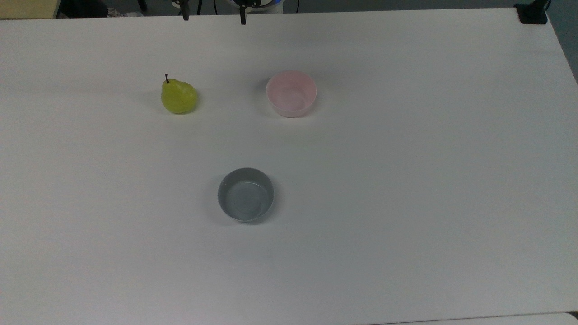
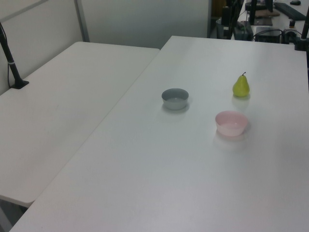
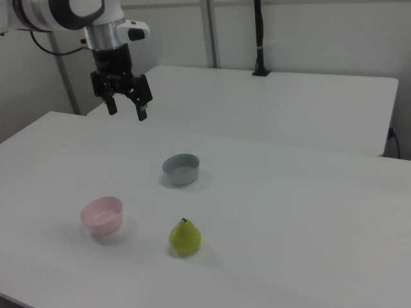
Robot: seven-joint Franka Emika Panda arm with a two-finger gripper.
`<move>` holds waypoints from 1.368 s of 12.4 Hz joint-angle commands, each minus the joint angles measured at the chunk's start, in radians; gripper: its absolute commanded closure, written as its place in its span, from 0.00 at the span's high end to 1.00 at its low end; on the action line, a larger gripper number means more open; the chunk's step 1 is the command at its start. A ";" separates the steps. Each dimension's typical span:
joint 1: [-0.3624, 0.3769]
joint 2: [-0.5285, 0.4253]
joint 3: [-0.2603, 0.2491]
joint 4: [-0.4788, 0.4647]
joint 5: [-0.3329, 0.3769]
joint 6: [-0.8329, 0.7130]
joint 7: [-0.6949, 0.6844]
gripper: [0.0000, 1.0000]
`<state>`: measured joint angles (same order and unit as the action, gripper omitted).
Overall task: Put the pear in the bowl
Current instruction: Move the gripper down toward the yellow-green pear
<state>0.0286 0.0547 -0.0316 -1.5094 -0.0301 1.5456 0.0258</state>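
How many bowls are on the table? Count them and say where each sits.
2. The pale pink bowl sits to the top view's right of the pear. The grey bowl stands apart, lower in the top view, between those two. Both look empty.

Two adjoining white tables [image 2: 72,96] against pale partition walls [image 3: 321,32].

No readable text, labels or numbers.

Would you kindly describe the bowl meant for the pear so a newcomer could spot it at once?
On the white table stand two small round bowls and a pear. In the top view, the bowl sits level with the pear, to its right. It is pale pink, unlike the grey bowl nearer the top view's bottom edge.
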 commanded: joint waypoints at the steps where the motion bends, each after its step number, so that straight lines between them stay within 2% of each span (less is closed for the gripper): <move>1: -0.013 -0.012 0.006 -0.015 -0.017 0.019 -0.007 1.00; 5: -0.068 -0.033 0.006 -0.040 -0.016 0.016 -0.125 1.00; 9: -0.133 -0.064 0.006 -0.115 -0.019 0.027 -0.282 1.00; 10: -0.144 -0.070 0.006 -0.141 -0.040 0.027 -0.320 1.00; 14: -0.160 -0.102 0.006 -0.357 -0.100 0.193 -0.340 1.00; 17: -0.164 -0.090 0.006 -0.472 -0.112 0.327 -0.342 1.00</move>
<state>-0.1261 0.0070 -0.0327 -1.8572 -0.1268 1.7659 -0.2919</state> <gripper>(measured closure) 0.000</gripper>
